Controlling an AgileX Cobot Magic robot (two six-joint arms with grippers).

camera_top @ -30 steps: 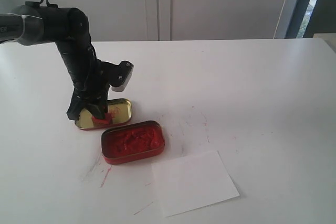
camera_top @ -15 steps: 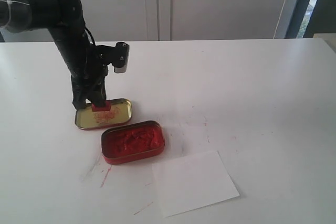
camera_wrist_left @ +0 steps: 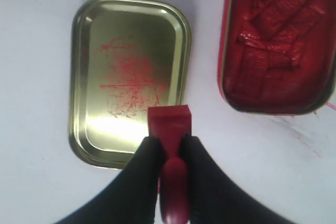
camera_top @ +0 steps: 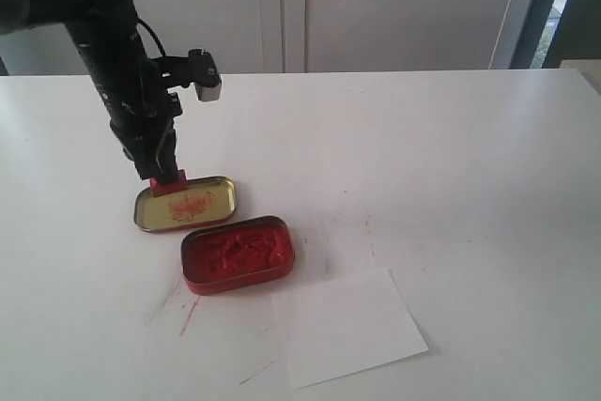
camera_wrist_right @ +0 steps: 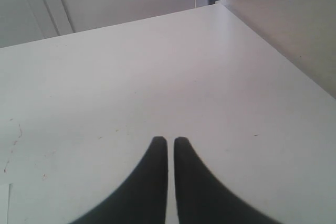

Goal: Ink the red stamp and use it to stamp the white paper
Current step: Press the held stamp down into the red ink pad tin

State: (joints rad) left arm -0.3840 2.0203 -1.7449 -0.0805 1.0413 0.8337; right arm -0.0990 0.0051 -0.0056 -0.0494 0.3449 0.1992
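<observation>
Two left fingers (camera_wrist_left: pixel 142 167) clench the red stamp (camera_wrist_left: pixel 169 124) over the lid (camera_wrist_left: pixel 79 77); a slack hold could drop it before inking.

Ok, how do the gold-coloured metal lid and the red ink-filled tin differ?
The gold-coloured metal lid is shallow, its inside bare but for thin red smears; the red ink-filled tin is deeper and packed with lumpy red ink. The tin lies nearer the white paper than the lid does. Both are rounded rectangles of similar size, lying open side up.
</observation>
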